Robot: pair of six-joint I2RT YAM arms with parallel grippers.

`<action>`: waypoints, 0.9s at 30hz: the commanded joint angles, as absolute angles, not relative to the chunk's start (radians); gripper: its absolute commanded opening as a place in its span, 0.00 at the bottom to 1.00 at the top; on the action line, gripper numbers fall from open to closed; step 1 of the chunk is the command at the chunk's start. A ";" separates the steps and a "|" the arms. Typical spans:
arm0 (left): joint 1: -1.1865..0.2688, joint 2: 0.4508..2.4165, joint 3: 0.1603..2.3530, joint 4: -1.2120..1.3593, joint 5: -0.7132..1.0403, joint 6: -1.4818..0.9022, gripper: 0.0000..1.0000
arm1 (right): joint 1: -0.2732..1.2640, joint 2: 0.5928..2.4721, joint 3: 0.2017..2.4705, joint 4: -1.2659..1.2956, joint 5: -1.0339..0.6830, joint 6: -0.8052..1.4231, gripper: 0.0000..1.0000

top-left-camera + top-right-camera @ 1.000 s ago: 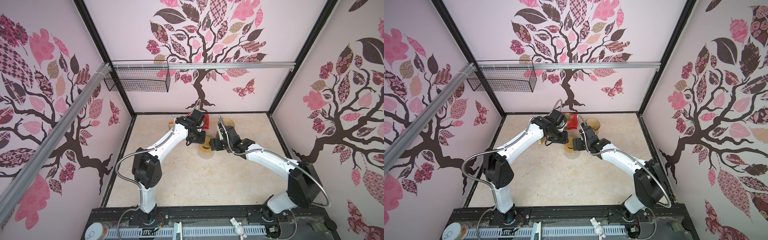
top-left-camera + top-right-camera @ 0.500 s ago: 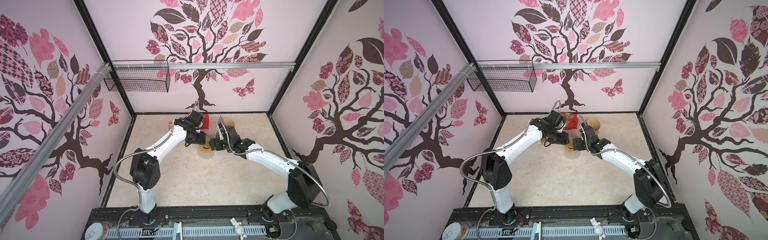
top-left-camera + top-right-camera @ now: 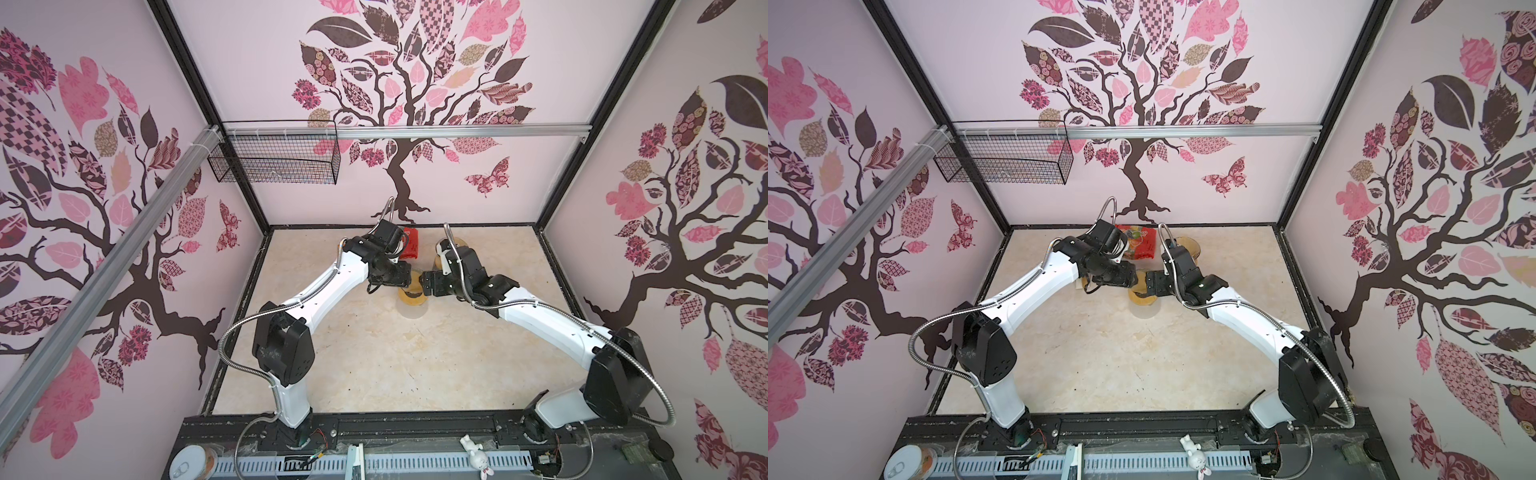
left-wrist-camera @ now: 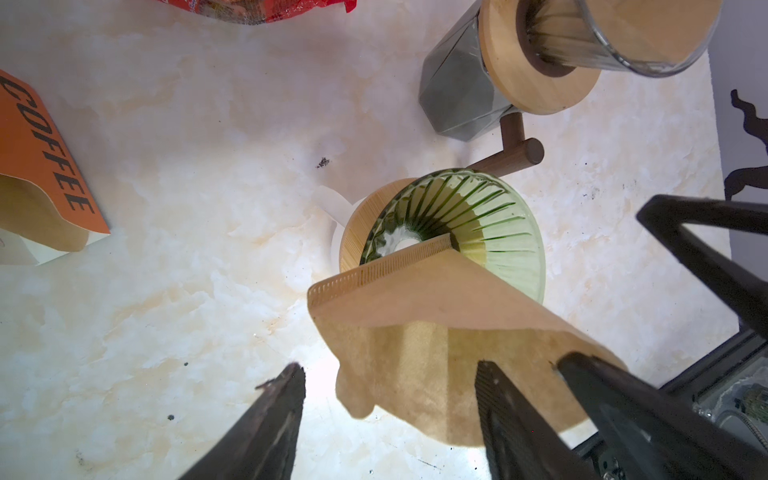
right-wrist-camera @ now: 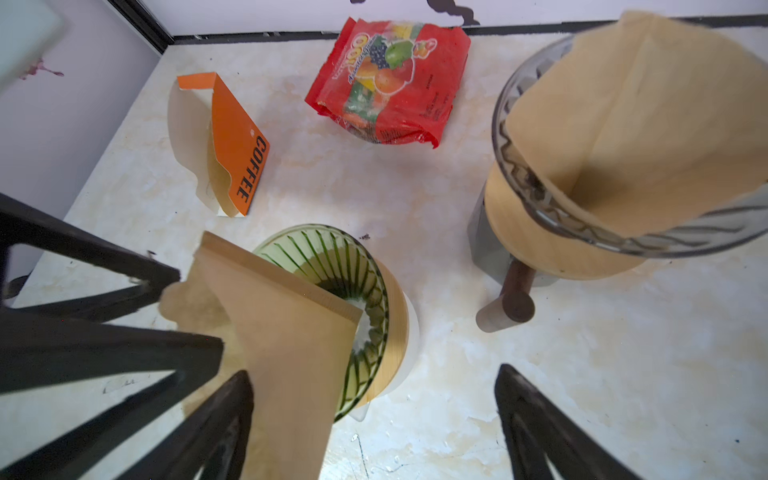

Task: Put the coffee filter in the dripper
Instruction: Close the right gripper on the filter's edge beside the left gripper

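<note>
**Both end effectors at the dripper.** We see the green glass dripper (image 4: 498,237) standing on the worktop (image 4: 187,166) between the two end effectors, as both top views also show. The left end effector (image 4: 388,368) is spread wide. The brown coffee filter (image 4: 415,307) lies in its gap, brushing one finger (image 4: 511,419) and clear of the opposite one, so nothing is pinched. The right end effector (image 5: 374,372) is splayed as well, and the paper runs along the inner face of one finger (image 5: 224,424) (whether that finger carries any of its weight we cannot tell). The filter is tilted: its seamed point dips inside the dripper's ribbed cone, while its ragged open mouth is above and outside the rim, toward the fingers. Nearby stands a second dripper (image 5: 623,137) holding its own paper. Farther off lie a red snack bag (image 5: 390,83) and an orange carton (image 5: 237,137) lettered COFFEE. Against the top views of a second before, the left elbow (image 3: 282,349) sits slightly nearer the base rail (image 3: 415,428). So does the right one, and the fingers are too small there to compare.
</note>
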State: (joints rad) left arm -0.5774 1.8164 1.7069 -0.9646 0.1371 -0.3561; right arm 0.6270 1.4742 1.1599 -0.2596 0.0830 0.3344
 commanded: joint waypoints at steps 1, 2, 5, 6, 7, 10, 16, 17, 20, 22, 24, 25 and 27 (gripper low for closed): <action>-0.571 1.819 1.685 -0.963 0.136 -0.362 0.68 | 0.647 1.439 1.217 -0.284 0.095 0.314 0.91; -0.571 1.821 1.685 -0.962 0.137 -0.362 0.68 | 0.647 1.442 1.217 -0.285 0.094 0.315 0.91; -0.570 1.825 1.683 -0.965 0.134 -0.364 0.68 | 0.652 1.440 1.220 -0.284 0.099 0.314 0.88; -0.569 1.827 1.684 -0.964 0.133 -0.364 0.68 | 0.658 1.434 1.222 -0.280 0.100 0.312 0.85; -0.570 1.827 1.682 -0.964 0.132 -0.364 0.68 | 0.669 1.426 1.225 -0.280 0.104 0.309 0.80; -0.568 1.832 1.683 -0.963 0.133 -0.368 0.68 | 0.710 1.413 1.241 -0.285 0.122 0.293 0.63; -0.561 1.836 1.680 -0.960 0.134 -0.374 0.68 | 0.724 1.424 1.261 -0.285 0.104 0.291 0.32; -0.560 1.838 1.679 -0.960 0.133 -0.374 0.68 | 0.723 1.433 1.269 -0.289 0.105 0.290 0.28; -0.559 1.843 1.679 -0.960 0.136 -0.374 0.68 | 0.724 1.462 1.283 -0.296 0.100 0.291 0.23; -0.557 1.843 1.679 -0.957 0.138 -0.374 0.68 | 0.724 1.480 1.290 -0.298 0.104 0.288 0.21; -0.557 1.843 1.677 -0.955 0.139 -0.373 0.68 | 0.723 1.499 1.300 -0.301 0.109 0.285 0.20; -0.557 1.842 1.676 -0.954 0.138 -0.373 0.68 | 0.722 1.509 1.303 -0.302 0.110 0.284 0.20; -0.556 1.844 1.676 -0.951 0.140 -0.374 0.68 | 0.722 1.520 1.308 -0.304 0.104 0.287 0.19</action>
